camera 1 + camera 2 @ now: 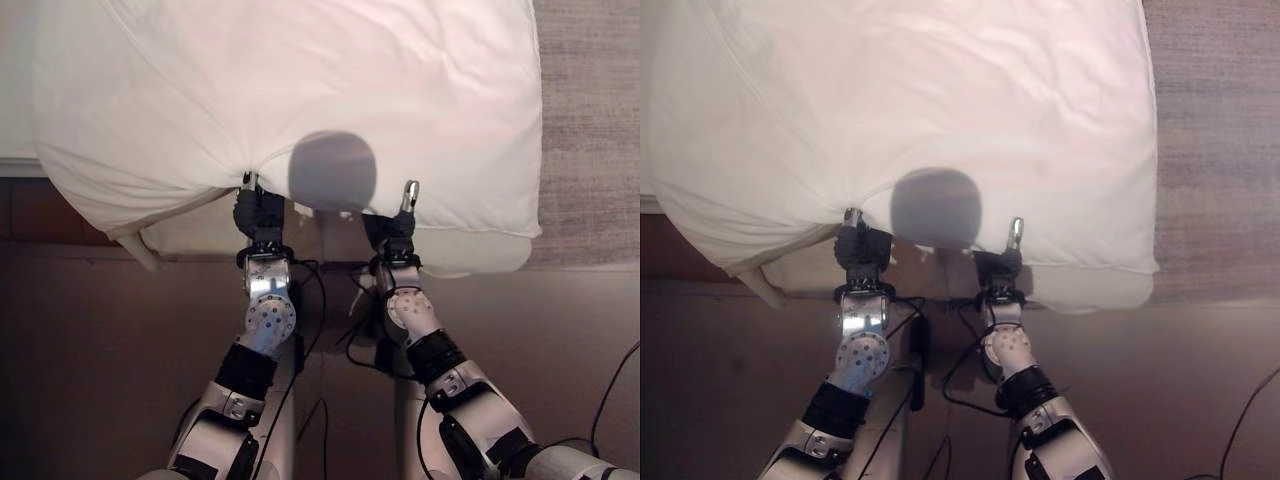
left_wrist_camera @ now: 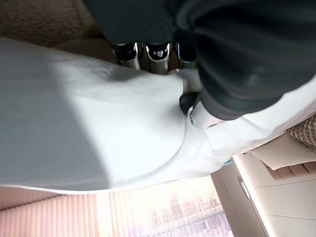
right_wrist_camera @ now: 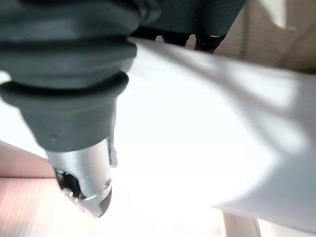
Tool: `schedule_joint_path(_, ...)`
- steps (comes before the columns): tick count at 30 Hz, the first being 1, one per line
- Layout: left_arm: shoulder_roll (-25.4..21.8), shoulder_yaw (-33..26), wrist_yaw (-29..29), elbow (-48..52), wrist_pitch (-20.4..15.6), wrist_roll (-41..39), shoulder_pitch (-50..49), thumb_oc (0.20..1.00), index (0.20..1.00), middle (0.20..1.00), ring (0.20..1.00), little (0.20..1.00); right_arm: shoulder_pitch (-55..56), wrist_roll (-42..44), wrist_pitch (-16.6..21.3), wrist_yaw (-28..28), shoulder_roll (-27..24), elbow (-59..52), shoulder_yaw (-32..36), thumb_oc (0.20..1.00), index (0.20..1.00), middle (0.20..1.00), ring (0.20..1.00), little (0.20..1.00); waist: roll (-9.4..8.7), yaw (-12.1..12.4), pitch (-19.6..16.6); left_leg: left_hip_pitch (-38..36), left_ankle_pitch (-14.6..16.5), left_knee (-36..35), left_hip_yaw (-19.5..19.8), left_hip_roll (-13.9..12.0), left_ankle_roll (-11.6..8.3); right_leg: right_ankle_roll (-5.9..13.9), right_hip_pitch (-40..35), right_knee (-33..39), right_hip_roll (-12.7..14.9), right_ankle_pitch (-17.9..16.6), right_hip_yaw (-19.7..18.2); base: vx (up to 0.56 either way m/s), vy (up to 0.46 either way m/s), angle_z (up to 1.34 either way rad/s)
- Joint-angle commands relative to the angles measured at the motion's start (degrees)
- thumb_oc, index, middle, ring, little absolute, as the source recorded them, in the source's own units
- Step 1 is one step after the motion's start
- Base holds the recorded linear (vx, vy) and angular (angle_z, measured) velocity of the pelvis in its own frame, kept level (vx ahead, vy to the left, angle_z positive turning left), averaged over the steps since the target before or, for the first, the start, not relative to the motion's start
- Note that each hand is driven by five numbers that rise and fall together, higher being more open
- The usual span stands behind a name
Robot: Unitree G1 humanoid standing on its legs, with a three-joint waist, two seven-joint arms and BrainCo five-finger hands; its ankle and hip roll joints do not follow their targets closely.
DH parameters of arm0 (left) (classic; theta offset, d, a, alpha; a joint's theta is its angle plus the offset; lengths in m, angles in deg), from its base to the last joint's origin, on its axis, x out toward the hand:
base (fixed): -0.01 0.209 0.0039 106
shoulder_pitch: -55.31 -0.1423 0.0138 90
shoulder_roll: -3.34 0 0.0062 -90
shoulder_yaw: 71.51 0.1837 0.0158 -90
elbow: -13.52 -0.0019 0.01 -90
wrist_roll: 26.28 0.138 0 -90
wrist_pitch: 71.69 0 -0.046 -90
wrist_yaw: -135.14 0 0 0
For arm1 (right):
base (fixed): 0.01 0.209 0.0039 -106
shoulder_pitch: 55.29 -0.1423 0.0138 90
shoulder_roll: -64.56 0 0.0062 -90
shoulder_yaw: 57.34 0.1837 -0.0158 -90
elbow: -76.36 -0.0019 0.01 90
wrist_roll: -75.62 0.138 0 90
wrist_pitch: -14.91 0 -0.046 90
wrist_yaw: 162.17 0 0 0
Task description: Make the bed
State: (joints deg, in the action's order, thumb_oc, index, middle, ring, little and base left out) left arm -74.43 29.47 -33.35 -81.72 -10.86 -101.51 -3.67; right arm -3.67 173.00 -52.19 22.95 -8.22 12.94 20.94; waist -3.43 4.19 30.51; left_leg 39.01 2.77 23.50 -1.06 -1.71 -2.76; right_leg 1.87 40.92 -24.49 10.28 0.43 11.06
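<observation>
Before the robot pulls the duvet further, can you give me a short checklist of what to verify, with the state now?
1. Left hand holds the white duvet edge: ok, fingers and thumb pinch the cloth in its wrist view.
2. Right hand holds the edge: cannot tell, fingers hidden.
3. Both hands at similar height: ok.
4. Duvet lies flat: not ok, wrinkled.
5. Mattress covered at near edge: not ok.

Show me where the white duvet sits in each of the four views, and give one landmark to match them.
Left eye view: duvet fills the top, its near edge at both hands.
Right eye view: duvet likewise, set a little further left.
Left wrist view: duvet runs across the middle, pinched by the left robot hand.
Right wrist view: duvet spreads past the right robot hand.
Landmark: the duvet's near edge.
</observation>
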Motion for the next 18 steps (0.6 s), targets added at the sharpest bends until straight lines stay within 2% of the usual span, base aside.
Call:
schedule_joint_path(1,-2.59,-8.01,0.48,13.86,-6.27,7.32,0.34,0.2,0.2,0.2,0.2,0.2,1.32,-0.61,7.23,-2.38,-4.83,-4.98,9.14,1.0,1.0,1.0,1.0,1.0,4.08,1.12,-3.8,1.78,0.02,-2.22,0.0,4.04,3.54,4.32,-0.22,0.34,-1.23,2.26,0.9,0.0,0.0,0.0)
schedule_joint_path(6,-3.14,-8.88,1.94,13.9,-6.06,8.43,0.43,0.2,0.2,0.2,0.2,0.2,0.68,-1.37,8.65,-4.84,-6.46,-3.65,12.06,1.0,1.0,1.0,1.0,1.0,3.99,1.07,-4.26,2.16,0.07,-1.98,-0.13,4.03,3.47,4.41,0.13,0.09,-1.08,2.24,0.98,0.0,0.0,0.0)
schedule_joint_path(15,-3.22,-9.89,1.49,12.92,-6.4,7.87,0.45,0.2,0.2,0.2,0.2,0.2,-0.83,-1.71,7.57,-3.57,-10.61,-1.8,15.45,1.0,1.0,1.0,1.0,1.0,3.78,0.75,-4.95,2.58,-0.08,-2.29,-0.43,3.87,3.35,4.59,0.62,0.23,-1.06,2.17,0.93,0.0,0.0,0.0)
schedule_joint_path(16,-3.33,-10.06,1.57,12.69,-6.47,7.94,0.56,0.2,0.2,0.2,0.2,0.2,-0.78,-2.21,7.03,-3.4,-11.25,-1.59,15.42,0.564,0.564,0.564,0.564,0.564,3.83,0.74,-4.96,2.77,-0.44,-2.35,-0.43,3.87,3.4,4.51,0.83,0.27,-1.06,1.92,1.01,0.0,0.0,0.0)
schedule_joint_path(17,-3.32,-10.07,1.57,12.69,-6.47,7.94,0.59,0.2,0.2,0.2,0.2,0.2,-0.81,-2.21,7.02,-3.4,-11.27,-1.58,15.43,0.495,0.495,0.495,0.495,0.495,3.84,0.73,-5.0,2.86,-0.54,-2.4,-0.42,3.88,3.41,4.5,0.91,0.32,-1.06,1.83,1.02,0.0,0.0,0.0)
schedule_joint_path(18,-3.41,-10.17,1.7,12.36,-6.54,7.8,0.62,0.2,0.2,0.2,0.2,0.2,-0.62,-2.51,6.79,-3.3,-12.09,-1.2,15.91,0.2,0.2,0.2,0.2,0.2,3.78,0.54,-5.09,2.74,-0.39,-2.23,-0.46,3.81,3.39,4.5,0.91,0.1,-1.03,2.01,0.99,0.0,0.0,0.0)
